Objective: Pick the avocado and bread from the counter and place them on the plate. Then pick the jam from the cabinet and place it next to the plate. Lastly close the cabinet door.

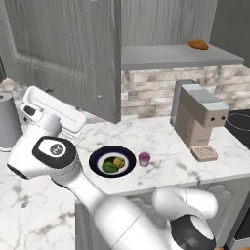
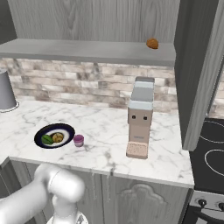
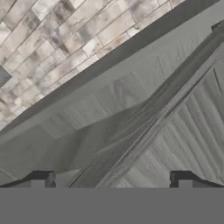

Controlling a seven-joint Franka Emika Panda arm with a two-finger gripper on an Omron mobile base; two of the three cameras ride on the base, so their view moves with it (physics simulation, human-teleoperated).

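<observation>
We face grey wood-grain cabinet door (image 1: 73, 49), hanging ajar left of plain grey shelf (image 1: 176, 56). Two-finger gripper (image 3: 111, 181) jaws spread wide, empty. Door looks stiff, light on hinges; we'd push flat panel near free edge.

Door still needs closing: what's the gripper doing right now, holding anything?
Gripper: open, jaws wide apart, holding nothing, close against the grey cabinet door.
</observation>
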